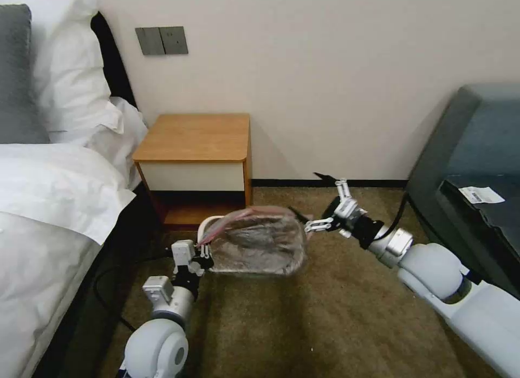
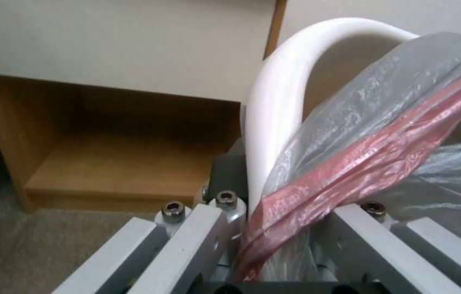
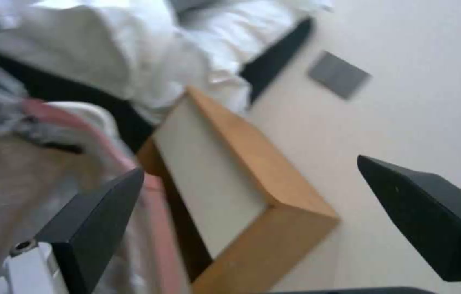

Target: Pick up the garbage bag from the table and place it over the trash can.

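While the left end effector (image 1: 201,254) pinches the garbage bag (image 1: 260,241) seemingly over the trash can (image 2: 279,102), the right end effector (image 1: 319,202) gapes empty

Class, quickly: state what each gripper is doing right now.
Left gripper: shut on the garbage bag at its red-pink edge, by the trash can rim.
Right gripper: open, holding nothing, beside the bag.

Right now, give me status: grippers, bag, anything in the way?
Left gripper shut on garbage bag edge at trash can rim. Right gripper open beside bag's far side. Bag draped over can, table behind. No obstruction seen.
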### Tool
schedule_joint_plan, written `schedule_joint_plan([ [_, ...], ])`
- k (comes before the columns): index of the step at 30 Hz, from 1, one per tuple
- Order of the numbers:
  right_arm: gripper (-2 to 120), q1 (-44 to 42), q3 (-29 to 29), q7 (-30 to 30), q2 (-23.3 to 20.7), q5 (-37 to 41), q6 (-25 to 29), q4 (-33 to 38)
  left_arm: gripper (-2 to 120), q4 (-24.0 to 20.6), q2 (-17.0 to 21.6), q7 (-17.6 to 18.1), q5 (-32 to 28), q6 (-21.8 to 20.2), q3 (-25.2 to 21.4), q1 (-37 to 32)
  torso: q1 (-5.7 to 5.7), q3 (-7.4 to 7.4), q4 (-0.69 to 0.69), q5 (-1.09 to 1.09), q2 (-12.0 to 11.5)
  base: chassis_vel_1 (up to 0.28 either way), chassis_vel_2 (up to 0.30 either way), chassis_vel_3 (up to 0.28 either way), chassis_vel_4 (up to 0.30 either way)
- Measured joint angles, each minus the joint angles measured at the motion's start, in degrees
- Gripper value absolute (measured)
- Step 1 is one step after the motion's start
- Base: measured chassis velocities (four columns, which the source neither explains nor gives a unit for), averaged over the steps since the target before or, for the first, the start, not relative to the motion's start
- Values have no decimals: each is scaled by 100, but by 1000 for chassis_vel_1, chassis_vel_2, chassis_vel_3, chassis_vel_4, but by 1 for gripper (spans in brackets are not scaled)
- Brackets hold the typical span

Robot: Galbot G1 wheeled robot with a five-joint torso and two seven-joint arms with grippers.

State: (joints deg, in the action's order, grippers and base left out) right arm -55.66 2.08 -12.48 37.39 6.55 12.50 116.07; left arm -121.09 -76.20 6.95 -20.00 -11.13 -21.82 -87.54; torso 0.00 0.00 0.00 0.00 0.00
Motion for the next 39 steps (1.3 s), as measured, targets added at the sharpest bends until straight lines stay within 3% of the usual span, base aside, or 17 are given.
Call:
schedule_joint_plan([
  [11, 100, 1118, -1039, -240, 139, -191, -129, -209, 6, 18, 163, -516, 208, 256, 3, 125, 0, 0, 0, 1, 0, 0, 0, 0, 0],
  [31, 99, 2283, -2113, -554, 200, -126, -645, -494, 6, 165, 265, -587, 588, 313, 73, 412, 0, 1, 0, 0, 0, 0, 0, 0, 0],
  [36, 84, 2552, -2350, -591, 274, -114, -702, -635, 6, 161, 263, -589, 613, 338, 75, 411, 0, 0, 1, 0, 0, 0, 0, 0, 0],
  [39, 69, 2614, -2460, -604, 303, -114, -703, -709, 6, 172, 249, -596, 650, 363, 86, 399, 0, 0, 0, 0, 0, 0, 0, 0, 0],
])
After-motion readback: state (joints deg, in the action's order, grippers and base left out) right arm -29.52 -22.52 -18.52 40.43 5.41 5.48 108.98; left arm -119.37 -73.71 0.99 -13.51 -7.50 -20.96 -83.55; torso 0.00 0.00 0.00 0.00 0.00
